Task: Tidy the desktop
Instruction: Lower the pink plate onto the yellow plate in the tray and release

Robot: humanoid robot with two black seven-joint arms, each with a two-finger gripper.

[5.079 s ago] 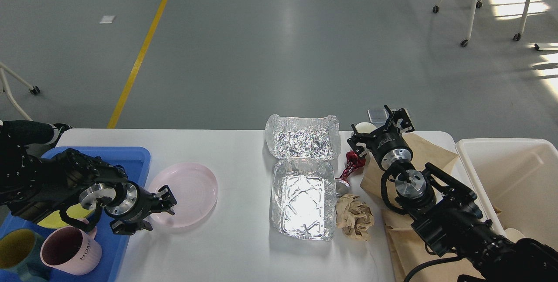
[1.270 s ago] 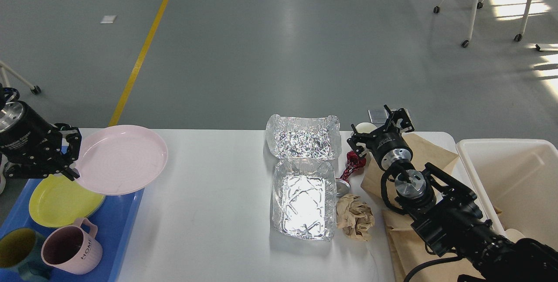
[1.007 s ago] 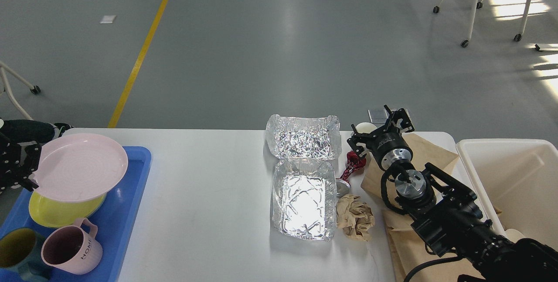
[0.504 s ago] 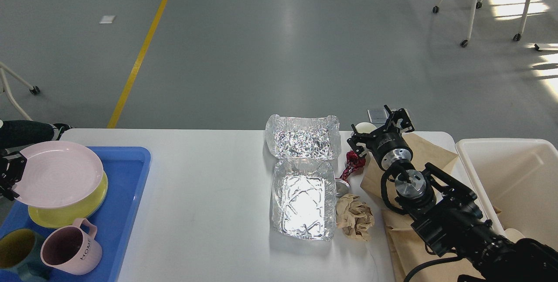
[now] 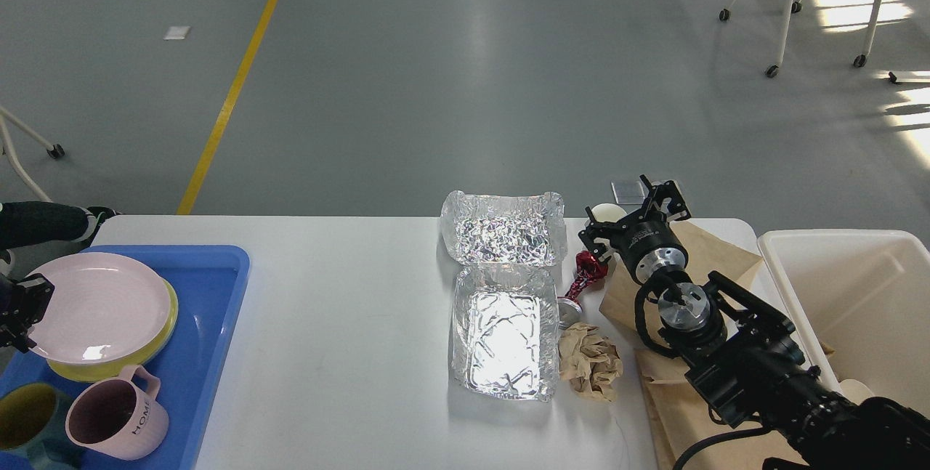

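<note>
below both grippers: desktop (image 5: pixel 349 354), white, matte, rounded corners, spanning the view. left gripper (image 5: pixel 18 310) at far left edge over blue tray (image 5: pixel 218 310), gripping rim of pink plate (image 5: pixel 102 306) atop yellow plate (image 5: pixel 168 314). right gripper (image 5: pixel 636 212) at far right corner, fingers spread, holding nothing.

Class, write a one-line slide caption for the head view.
Left gripper sets pink plate on yellow plate in blue tray; foil trays remain on desktop.
</note>
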